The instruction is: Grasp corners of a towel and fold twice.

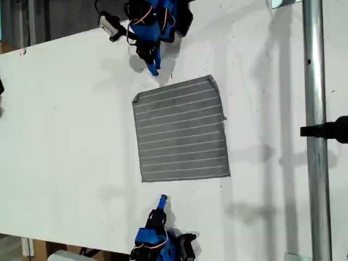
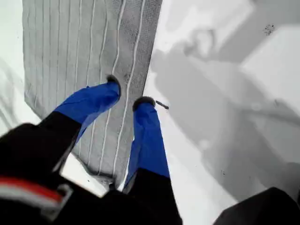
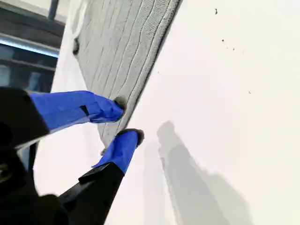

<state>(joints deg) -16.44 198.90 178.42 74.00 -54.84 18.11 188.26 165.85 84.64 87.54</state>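
The towel (image 1: 181,130) lies flat on the white counter (image 1: 65,136), between my two arms. My first gripper (image 2: 126,93) and second gripper (image 3: 126,119) are slightly open, empty, each near a towel edge.

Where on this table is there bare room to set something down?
Widest: the bare table on the exterior view's left of the towel. Also the strip between towel and metal pole. Crowded: towel's gaps to one arm and the other arm.
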